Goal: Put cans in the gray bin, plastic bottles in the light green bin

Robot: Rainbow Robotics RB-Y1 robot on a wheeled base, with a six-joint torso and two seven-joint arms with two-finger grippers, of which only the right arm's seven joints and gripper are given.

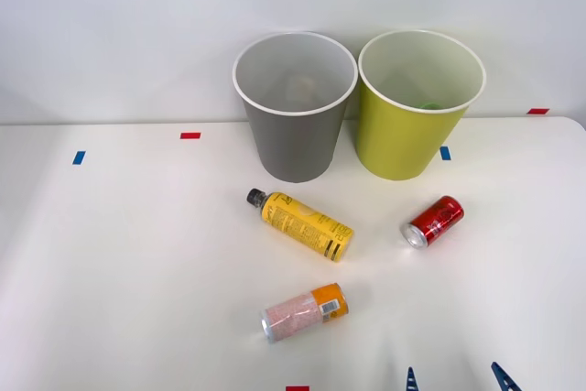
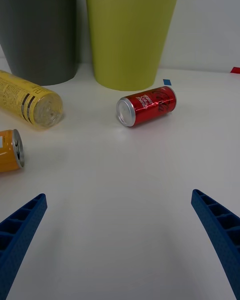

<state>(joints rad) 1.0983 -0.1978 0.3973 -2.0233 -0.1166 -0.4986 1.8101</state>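
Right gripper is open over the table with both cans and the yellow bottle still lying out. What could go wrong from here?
The red can lies on its side, so it may roll away when the open right gripper closes on it. It also sits nearest the light green bin, while cans belong in the gray bin, so a mis-sort is possible. The yellow bottle lies in front of the gray bin and could be knocked.

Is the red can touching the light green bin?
Apart. The front view shows bare table between the red can and the light green bin.
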